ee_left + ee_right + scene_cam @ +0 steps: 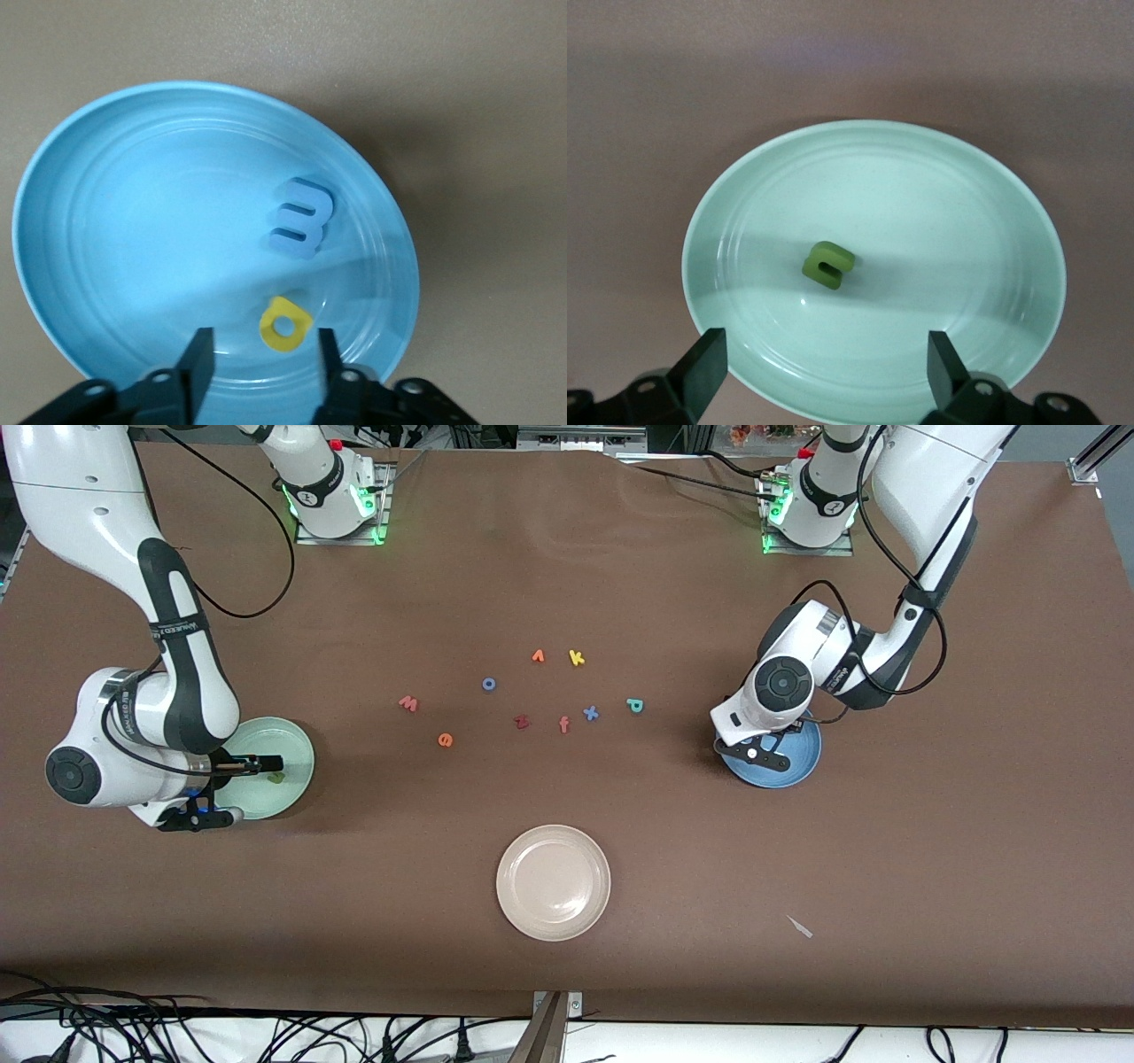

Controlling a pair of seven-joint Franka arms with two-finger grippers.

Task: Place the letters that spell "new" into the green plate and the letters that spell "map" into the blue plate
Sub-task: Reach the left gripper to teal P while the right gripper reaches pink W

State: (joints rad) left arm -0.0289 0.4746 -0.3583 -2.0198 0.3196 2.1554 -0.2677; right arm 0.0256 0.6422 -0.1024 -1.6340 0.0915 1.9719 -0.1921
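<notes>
The right gripper [824, 367] is held over the green plate [297, 735], its fingers spread wide with nothing between them. Below it, the green n [827, 265] is seen lying near the middle of that plate, untouched.

The left gripper [266, 367] is held over the blue plate [106, 177], its fingers [197, 359] parted and gripping nothing. The yellow a [283, 324] lies flat in the plate just under the gap between the fingers (not touched by either), and the blue m [302, 218] lies in the same plate a little past it, toward the plate's middle.

The remaining task letters are left on the table between the two plates. The orange e [445, 739] and the red w [407, 703] are found toward the right gripper's end, well apart from it; the teal p [634, 706] is found nearer the left gripper's end, outside the blue plate. Other letters are scattered between them: z [522, 722], f [564, 724], x [591, 712], k [576, 657] and o [488, 684]. A beige plate [554, 881] is set nearer the front camera than all of these.
</notes>
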